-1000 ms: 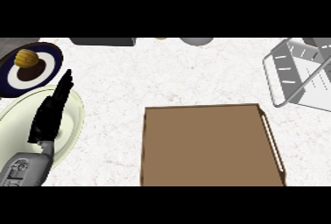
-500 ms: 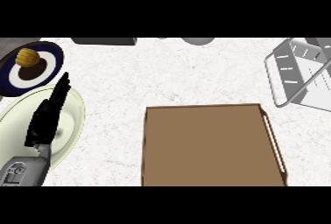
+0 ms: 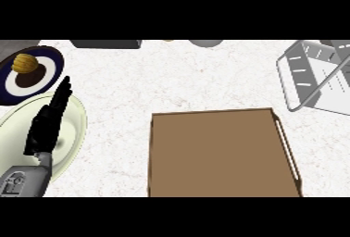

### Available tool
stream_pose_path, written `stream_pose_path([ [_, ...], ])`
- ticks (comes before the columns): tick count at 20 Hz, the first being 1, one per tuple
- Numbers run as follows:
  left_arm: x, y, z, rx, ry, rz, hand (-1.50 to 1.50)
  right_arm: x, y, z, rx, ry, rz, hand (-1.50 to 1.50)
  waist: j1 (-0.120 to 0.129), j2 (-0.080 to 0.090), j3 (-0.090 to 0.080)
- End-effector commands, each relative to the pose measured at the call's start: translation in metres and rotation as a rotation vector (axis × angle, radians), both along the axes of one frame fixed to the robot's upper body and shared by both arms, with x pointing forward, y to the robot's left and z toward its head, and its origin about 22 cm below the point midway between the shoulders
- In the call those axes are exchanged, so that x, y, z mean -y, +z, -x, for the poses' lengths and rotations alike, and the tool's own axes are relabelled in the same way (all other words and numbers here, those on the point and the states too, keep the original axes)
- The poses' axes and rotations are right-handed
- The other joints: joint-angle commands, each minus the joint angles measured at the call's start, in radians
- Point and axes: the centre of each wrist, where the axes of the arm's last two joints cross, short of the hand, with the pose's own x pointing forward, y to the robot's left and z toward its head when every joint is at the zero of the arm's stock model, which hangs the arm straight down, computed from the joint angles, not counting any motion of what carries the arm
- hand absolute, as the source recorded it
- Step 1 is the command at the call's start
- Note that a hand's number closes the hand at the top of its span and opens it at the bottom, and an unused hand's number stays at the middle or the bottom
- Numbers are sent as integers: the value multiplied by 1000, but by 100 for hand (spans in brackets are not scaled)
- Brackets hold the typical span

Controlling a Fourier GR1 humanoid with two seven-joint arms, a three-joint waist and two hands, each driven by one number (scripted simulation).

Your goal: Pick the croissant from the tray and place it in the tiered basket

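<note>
While I see the brown tray bare to the right of my left robot hand, which rests with fingers straight, holding nothing, no croissant shows in it; whether it sits in the tiered basket far right, I cannot tell

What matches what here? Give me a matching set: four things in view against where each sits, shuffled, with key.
Things:
1. tray
2. basket
3. left hand
4. dark plate

Places:
A. far left, holding a small yellow item
B. over the pale plate, fingers straight
C. centre, near edge
D. far right

Pairs: 1-C, 2-D, 3-B, 4-A
</note>
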Motion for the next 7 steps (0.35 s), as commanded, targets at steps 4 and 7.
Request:
stream_pose_path([
  [4,1,-1,-6,-4,13,13,0,36,-17,72,29,25,-59,-150,-15,4,4],
  [7,-8,-3,0,2,35,-4,0,44,-34,98,97,32,-108,-150,-21,-3,4],
])
